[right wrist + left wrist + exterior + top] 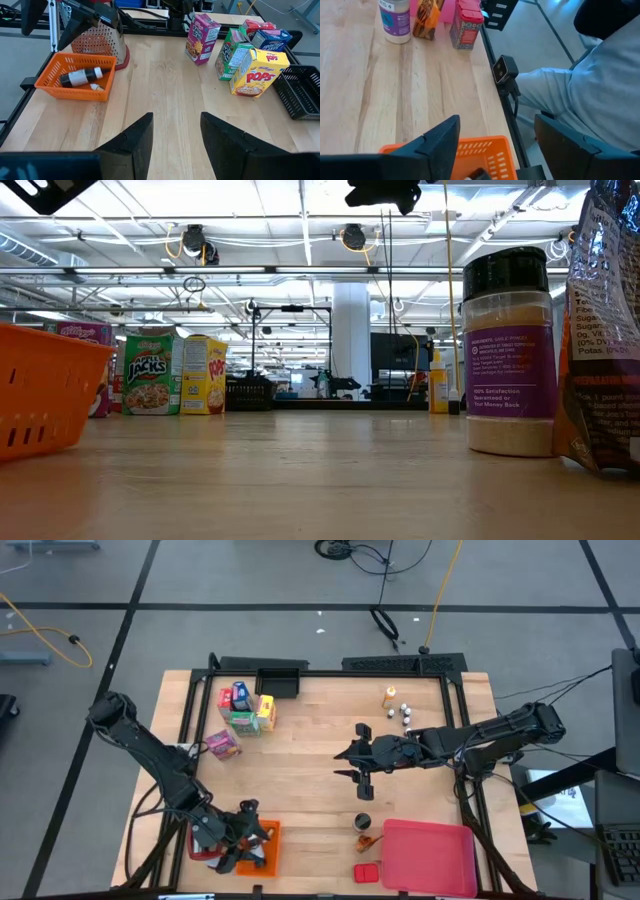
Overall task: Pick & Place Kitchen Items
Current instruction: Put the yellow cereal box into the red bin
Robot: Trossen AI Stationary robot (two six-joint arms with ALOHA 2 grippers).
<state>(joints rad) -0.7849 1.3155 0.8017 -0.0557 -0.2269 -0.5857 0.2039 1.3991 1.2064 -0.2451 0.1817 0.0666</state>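
Note:
My left gripper [246, 840] hangs open over the orange crate [77, 75] at the table's near left; nothing is between its fingers [440, 142]. In the crate a dark bottle with a white label [81, 77] lies on its side, with a small white thing [97, 86] beside it. My right gripper [358, 755] stands open above the table's middle, holding nothing. Cereal boxes [245, 708] stand in a cluster at the far left: a yellow one [257, 72], a green one [231, 54], and a pink one [201, 32] a little apart.
A spice jar [395, 20], an orange snack bag [426, 17] and a red box [466, 25] stand near the front edge beside the pink tray [428, 855]. An orange bottle [389, 696] and tiny bottles [405, 712] stand far right. A person's trouser legs show beyond the near edge.

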